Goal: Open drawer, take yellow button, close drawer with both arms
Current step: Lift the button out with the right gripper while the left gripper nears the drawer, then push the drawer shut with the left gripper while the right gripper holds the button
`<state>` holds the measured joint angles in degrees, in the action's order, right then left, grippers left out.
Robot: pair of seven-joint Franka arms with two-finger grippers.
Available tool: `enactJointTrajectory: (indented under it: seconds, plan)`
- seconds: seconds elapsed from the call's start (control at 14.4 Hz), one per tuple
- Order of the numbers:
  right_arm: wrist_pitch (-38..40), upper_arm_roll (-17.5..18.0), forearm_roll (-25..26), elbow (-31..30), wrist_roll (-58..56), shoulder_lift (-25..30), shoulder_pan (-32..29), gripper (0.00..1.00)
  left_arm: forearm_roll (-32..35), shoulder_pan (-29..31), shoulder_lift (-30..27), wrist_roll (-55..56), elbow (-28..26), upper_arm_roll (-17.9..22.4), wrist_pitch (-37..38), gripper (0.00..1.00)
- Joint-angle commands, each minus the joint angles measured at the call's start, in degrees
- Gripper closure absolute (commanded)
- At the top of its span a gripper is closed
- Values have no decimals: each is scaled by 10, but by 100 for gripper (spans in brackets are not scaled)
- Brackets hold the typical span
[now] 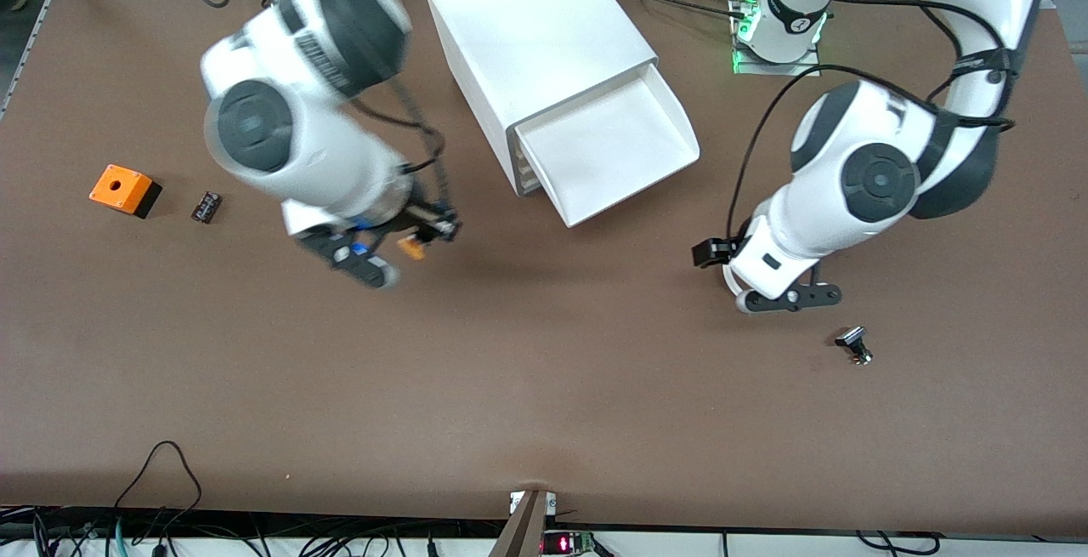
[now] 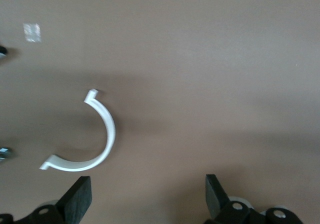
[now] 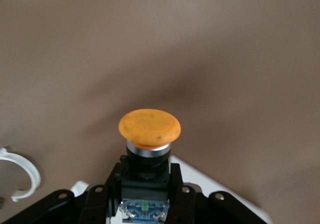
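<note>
Two grippers hover over the surface point(image 1: 527, 387): right gripper point(image 1: 414, 244) pinching the button point(image 3: 149, 128), left gripper point(image 2: 148, 196) fingers spread, empty; drawer point(image 1: 608, 149) open.

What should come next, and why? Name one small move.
Probably push the drawer shut. It stands pulled out and looks empty, while the right gripper holds the button over bare table. The left gripper, open, hangs nearest the drawer's front.

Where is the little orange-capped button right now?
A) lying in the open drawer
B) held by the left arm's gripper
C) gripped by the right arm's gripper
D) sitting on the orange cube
C: the right gripper is shut on the button over bare table, while the open drawer shows nothing inside.
</note>
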<state>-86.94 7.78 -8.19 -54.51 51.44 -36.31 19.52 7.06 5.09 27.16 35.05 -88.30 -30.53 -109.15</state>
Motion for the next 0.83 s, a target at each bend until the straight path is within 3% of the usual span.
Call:
enactJointTrajectory:
  seconds: [0.0, 0.28, 0.49, 0.76]
  plan:
    - [15, -7, 7, -7, -151, 8, -52, 100, 0, -4, -38, 75, -81, -15, -58, 0]
    - [8, -86, 46, -34, -358, 9, -63, 100, 0, -6, -71, 159, -175, -50, -140, 0]
    - [-32, -150, 55, -84, -457, 9, -63, 100, -1, -3, -90, 186, -204, -81, -143, 0]
    - [-115, -176, 50, -175, -488, 12, -64, 100, -18, 2, -97, 203, -231, -113, -144, 0]
